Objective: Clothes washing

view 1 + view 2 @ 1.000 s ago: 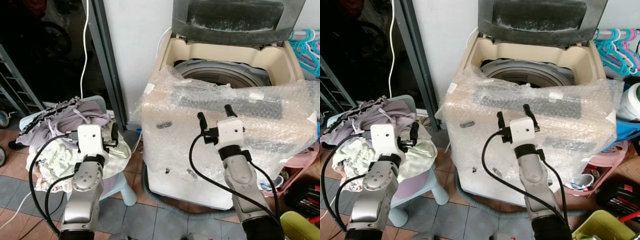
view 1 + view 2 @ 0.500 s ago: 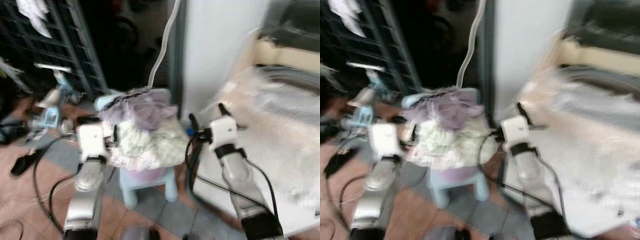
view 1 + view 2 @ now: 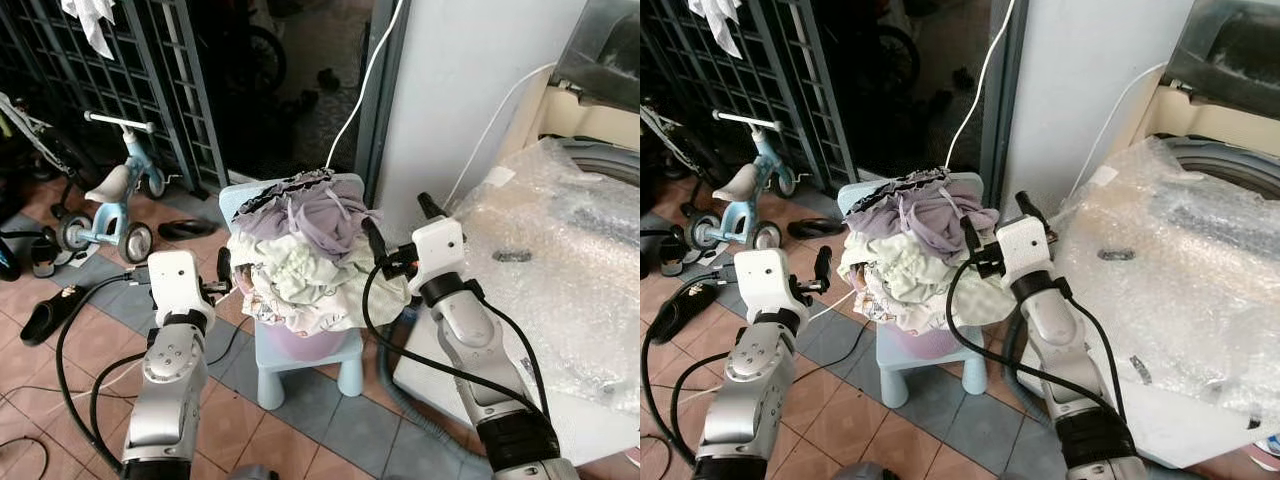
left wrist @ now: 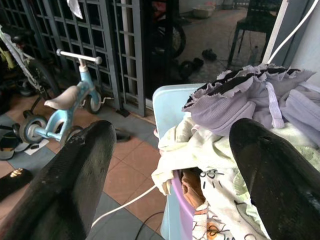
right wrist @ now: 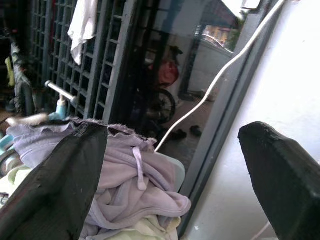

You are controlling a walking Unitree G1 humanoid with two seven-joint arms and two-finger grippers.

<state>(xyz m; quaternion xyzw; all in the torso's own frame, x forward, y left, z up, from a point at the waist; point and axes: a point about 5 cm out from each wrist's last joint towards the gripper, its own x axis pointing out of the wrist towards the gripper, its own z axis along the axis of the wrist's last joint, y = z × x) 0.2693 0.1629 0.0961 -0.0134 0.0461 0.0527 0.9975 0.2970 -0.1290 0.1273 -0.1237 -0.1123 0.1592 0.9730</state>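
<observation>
A heap of lilac and pale green clothes (image 3: pixel 300 255) is sitting on a blue stool (image 3: pixel 300 355) between both spread-fingered grippers, left (image 3: pixel 222 277) and right (image 3: pixel 395 235). The camera has swung left since before, off the washing machine (image 3: pixel 560 230).

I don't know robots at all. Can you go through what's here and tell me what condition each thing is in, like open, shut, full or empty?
Left end effector: open, empty, beside the clothes.
Right end effector: open, empty, at the clothes' other side.
Clothes: heaped high, crumpled, spilling over the chair.
Chair: upright, loaded with laundry.
Washing machine: lid up, top draped in bubble wrap.
Tricycle: standing upright by the gate.
</observation>
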